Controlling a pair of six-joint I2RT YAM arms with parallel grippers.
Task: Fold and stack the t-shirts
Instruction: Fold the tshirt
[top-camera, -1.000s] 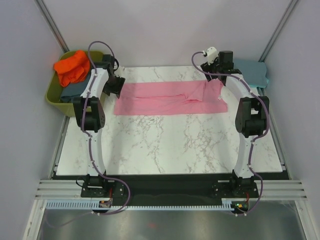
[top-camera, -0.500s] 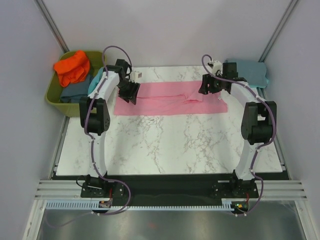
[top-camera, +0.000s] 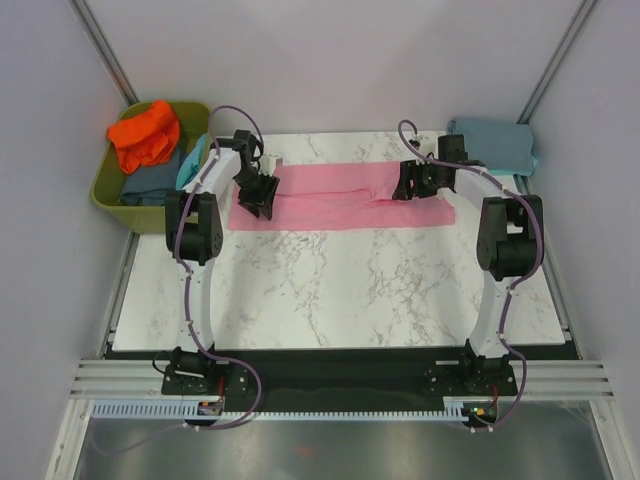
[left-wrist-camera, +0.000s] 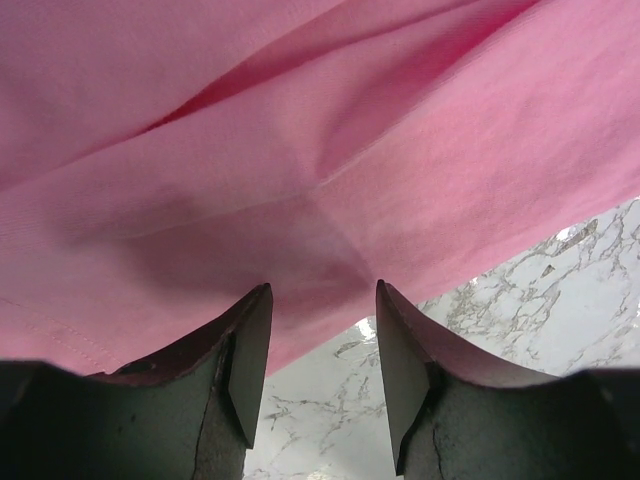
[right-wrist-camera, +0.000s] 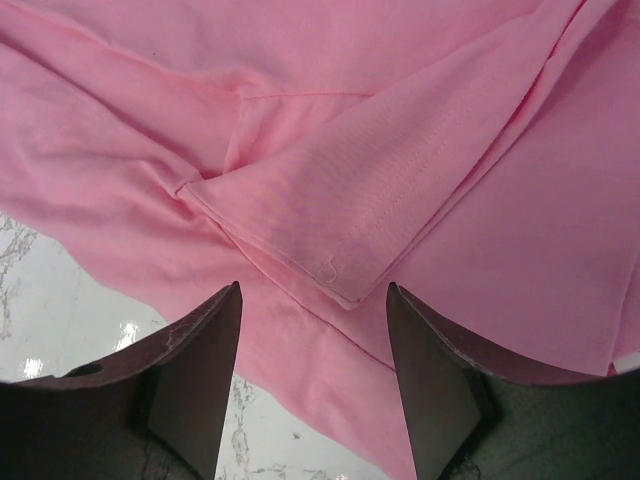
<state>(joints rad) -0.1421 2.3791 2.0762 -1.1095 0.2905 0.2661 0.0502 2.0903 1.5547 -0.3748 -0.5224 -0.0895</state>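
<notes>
A pink t-shirt (top-camera: 330, 196) lies as a long folded band across the far part of the marble table (top-camera: 340, 290). My left gripper (top-camera: 254, 203) is open over its left end, by the shirt's near edge (left-wrist-camera: 330, 130). My right gripper (top-camera: 406, 191) is open over the right part, above a folded-in sleeve corner (right-wrist-camera: 340, 240). Neither holds cloth. A folded turquoise t-shirt (top-camera: 495, 143) lies at the far right. An orange t-shirt (top-camera: 143, 134) and a slate-blue one (top-camera: 150, 180) sit in the tub.
An olive-green plastic tub (top-camera: 110, 190) stands on the table's far left corner. Grey walls close in on both sides. The arm bases (top-camera: 200, 372) sit at the near edge.
Both arms have swung inward from the table's far corners. They have come down over the pink t-shirt's two ends. The shirt has not moved.
</notes>
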